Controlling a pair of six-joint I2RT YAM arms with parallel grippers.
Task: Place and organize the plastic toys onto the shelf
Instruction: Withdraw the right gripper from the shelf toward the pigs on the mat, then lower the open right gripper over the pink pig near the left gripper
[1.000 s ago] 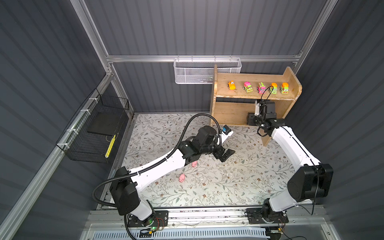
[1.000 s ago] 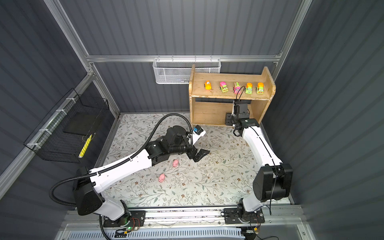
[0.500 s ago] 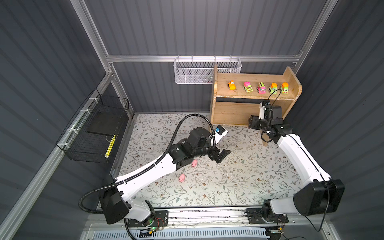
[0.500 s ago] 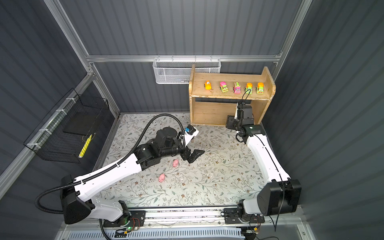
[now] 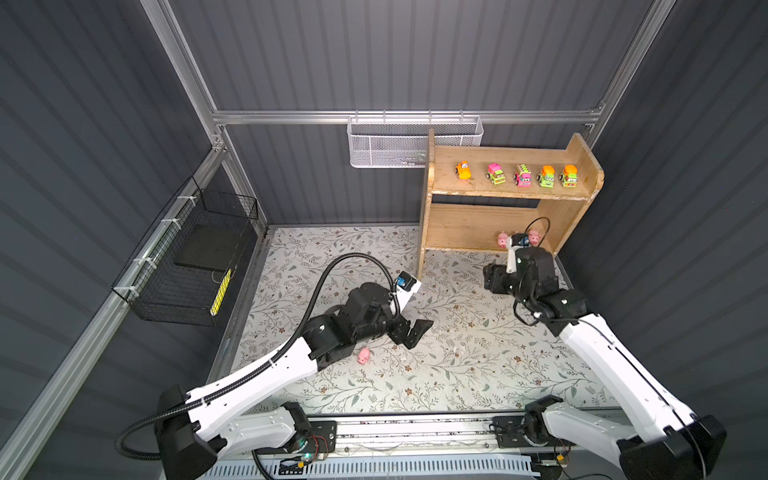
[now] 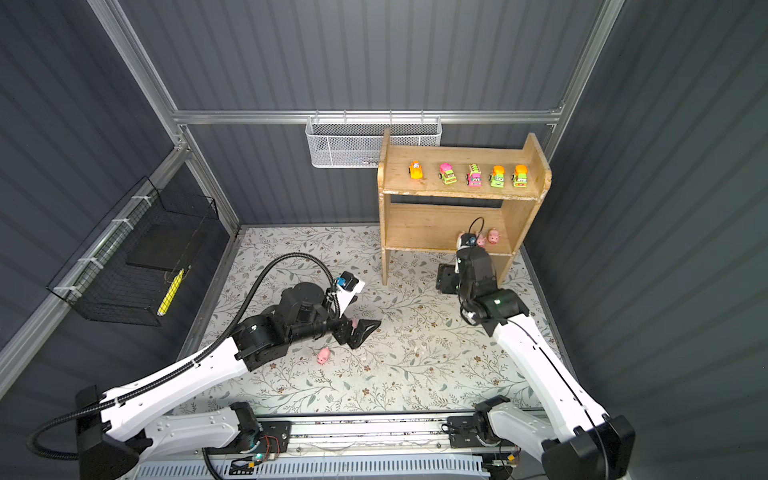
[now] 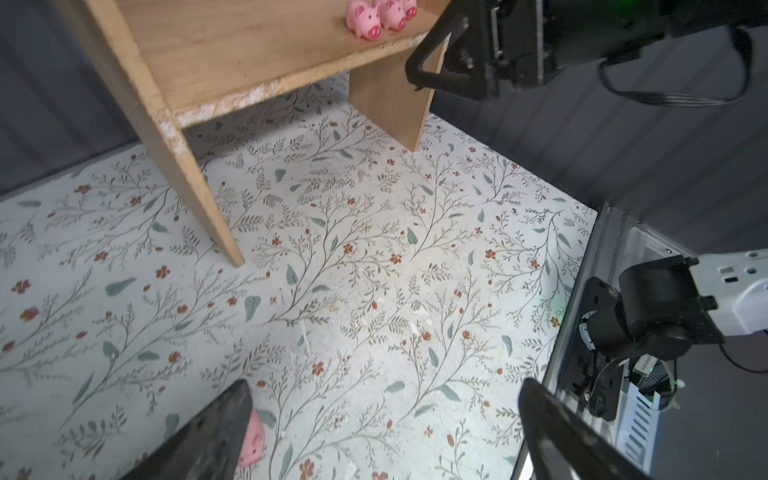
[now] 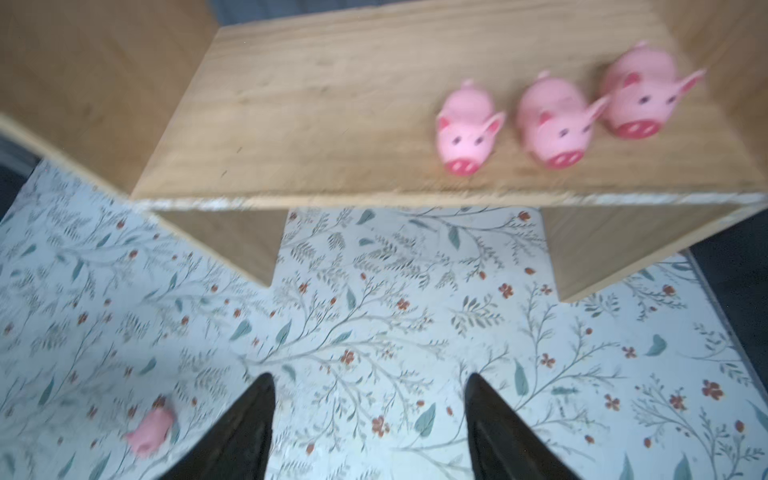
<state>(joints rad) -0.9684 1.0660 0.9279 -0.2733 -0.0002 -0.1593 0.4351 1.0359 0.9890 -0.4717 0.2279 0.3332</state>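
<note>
The left gripper (image 5: 415,332) hung well above the flowery table (image 5: 457,374), its jaws wide open and empty. One pink pig (image 5: 364,355) lay on the table beside that arm, and another pig (image 7: 253,436) sat below one jaw. The wooden shelf (image 5: 465,226) had five toy cars (image 5: 522,175) in a row on top and three pink pigs (image 8: 559,124) on its lower board. The right gripper (image 8: 370,380) was in front of them, jaws apart, holding nothing

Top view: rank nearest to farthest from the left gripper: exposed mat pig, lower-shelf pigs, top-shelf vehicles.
1. Exposed mat pig, on the mat beside the left gripper.
2. Lower-shelf pigs, at the right end.
3. Top-shelf vehicles, in a row above.
</note>
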